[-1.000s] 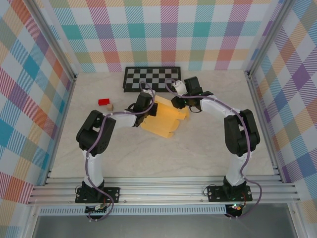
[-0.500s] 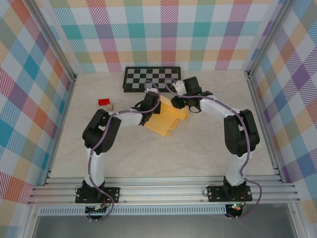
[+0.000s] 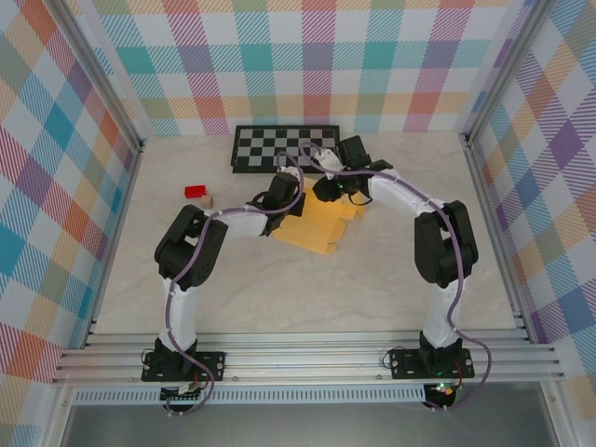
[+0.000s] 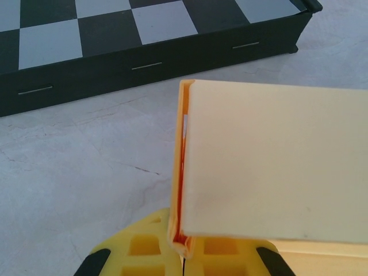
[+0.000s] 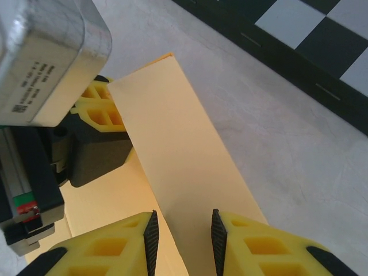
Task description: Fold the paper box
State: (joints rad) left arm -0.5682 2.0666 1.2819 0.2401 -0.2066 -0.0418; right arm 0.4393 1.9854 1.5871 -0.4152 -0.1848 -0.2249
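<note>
The tan paper box (image 3: 321, 228) lies partly folded in mid-table, just in front of the checkerboard. My left gripper (image 3: 291, 198) is at its left far corner. In the left wrist view it (image 4: 185, 246) is shut on the doubled edge of the box, with a pale flap (image 4: 276, 167) standing up to the right. My right gripper (image 3: 324, 189) hovers over the far edge of the box. In the right wrist view it (image 5: 184, 233) is open, its jaws apart over a long raised flap (image 5: 172, 144), with the left gripper's yellow fingers (image 5: 95, 106) beyond.
A black-and-white checkerboard (image 3: 279, 147) lies close behind the box. A red block (image 3: 196, 191) and a small tan cube (image 3: 208, 201) sit to the left. Plaid walls and metal rails enclose the table.
The left gripper has slid right and farther back along the box edge. The right gripper has moved slightly left towards the left gripper, and the box lies flatter and a little farther back.
</note>
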